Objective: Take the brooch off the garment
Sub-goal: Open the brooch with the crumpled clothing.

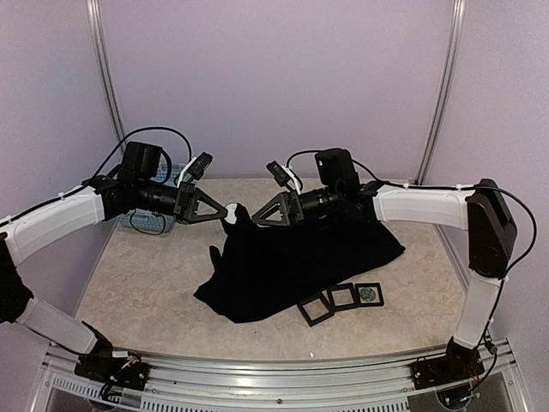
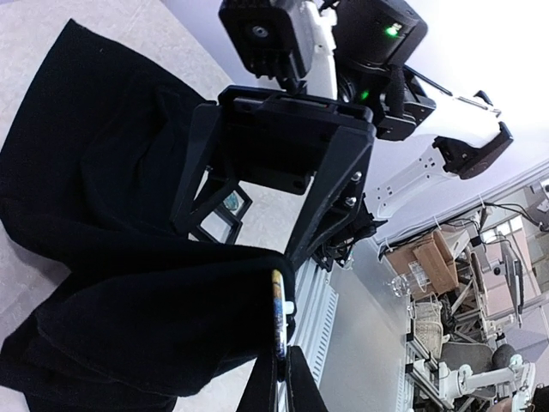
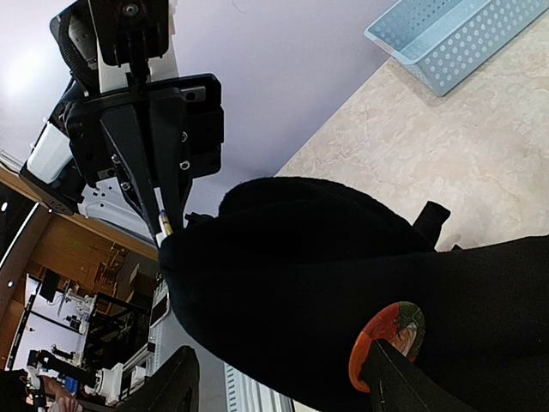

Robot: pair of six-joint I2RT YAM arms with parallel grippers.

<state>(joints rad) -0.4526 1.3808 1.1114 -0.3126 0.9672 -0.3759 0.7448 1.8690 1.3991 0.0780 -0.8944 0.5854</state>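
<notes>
The black garment (image 1: 300, 262) lies on the table, with its far-left part lifted between the two grippers. My left gripper (image 1: 225, 211) is shut on a brooch at that raised fold. In the left wrist view the brooch (image 2: 278, 313) shows edge on, yellow and blue, between the closed fingers (image 2: 262, 386), with black cloth (image 2: 129, 283) draped beside it. My right gripper (image 1: 256, 218) faces the left one and is open, its jaws straddling the raised fold (image 3: 283, 257). A second round red and green brooch (image 3: 388, 339) sits on the cloth by one right finger (image 3: 403, 382).
A light-blue basket (image 1: 146, 219) stands at the back left behind the left arm and also shows in the right wrist view (image 3: 455, 34). Three small black square frames (image 1: 343, 298) lie in front of the garment; the right one holds a small greenish item (image 1: 371, 294).
</notes>
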